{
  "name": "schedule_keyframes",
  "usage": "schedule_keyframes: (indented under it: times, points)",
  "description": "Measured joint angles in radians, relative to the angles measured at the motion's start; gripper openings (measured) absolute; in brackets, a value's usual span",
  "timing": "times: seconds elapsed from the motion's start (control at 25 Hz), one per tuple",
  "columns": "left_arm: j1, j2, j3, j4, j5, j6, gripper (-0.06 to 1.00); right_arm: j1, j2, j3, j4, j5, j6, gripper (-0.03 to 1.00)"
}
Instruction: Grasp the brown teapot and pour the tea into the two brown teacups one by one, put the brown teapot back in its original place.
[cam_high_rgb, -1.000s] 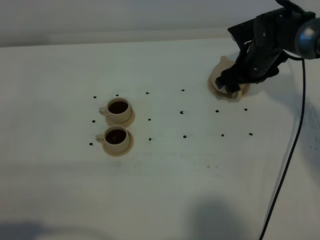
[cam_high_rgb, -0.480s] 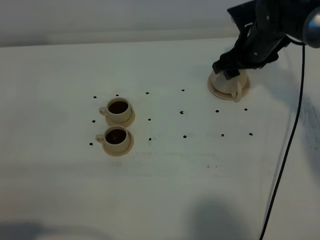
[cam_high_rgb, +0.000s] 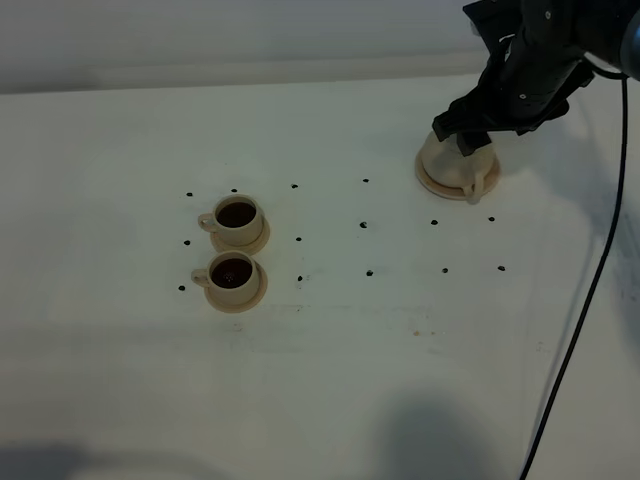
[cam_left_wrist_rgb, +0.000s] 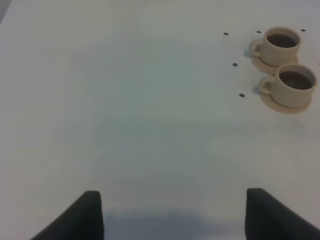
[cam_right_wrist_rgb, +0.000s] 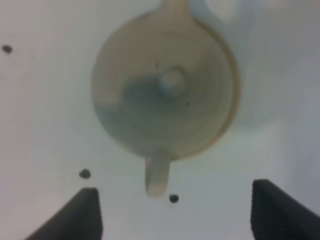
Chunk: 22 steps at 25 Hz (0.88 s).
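Note:
The brown teapot (cam_high_rgb: 442, 160) stands upright on its wide saucer, the original place (cam_high_rgb: 430, 183), at the back right. In the right wrist view the teapot (cam_right_wrist_rgb: 167, 95) lies straight below with its lid knob centred, and the saucer rim (cam_right_wrist_rgb: 235, 102) shows around it. My right gripper (cam_high_rgb: 462, 135) (cam_right_wrist_rgb: 177, 207) is open and hovers just above the teapot, touching nothing. The two brown teacups (cam_high_rgb: 238, 217) (cam_high_rgb: 234, 273) sit on small saucers at centre left, both holding dark tea. They also show in the left wrist view (cam_left_wrist_rgb: 282, 45) (cam_left_wrist_rgb: 294, 84). My left gripper (cam_left_wrist_rgb: 175, 215) is open and empty, far from the cups.
Small black dots (cam_high_rgb: 369, 272) mark the white table. A black cable (cam_high_rgb: 590, 280) hangs down the right side from the right arm. The table's back edge (cam_high_rgb: 250, 80) runs along the top. The left arm is out of the exterior high view.
My right gripper has lifted off the teapot and moved up. The teapot stays on its saucer, now more visible. The cups have not moved.

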<state>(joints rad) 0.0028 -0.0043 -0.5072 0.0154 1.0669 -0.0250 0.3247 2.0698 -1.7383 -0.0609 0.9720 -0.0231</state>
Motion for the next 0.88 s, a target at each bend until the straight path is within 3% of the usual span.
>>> schedule_keyframes:
  times: [0.28,0.88]
  points:
    - [0.0,0.0,0.0,0.0,0.0,0.0,0.57,-0.024,-0.152,0.075,0.004,-0.002,0.0,0.6]
    - [0.0,0.0,0.0,0.0,0.0,0.0,0.57,-0.154,-0.653,0.582,0.081,-0.228,0.004,0.6]
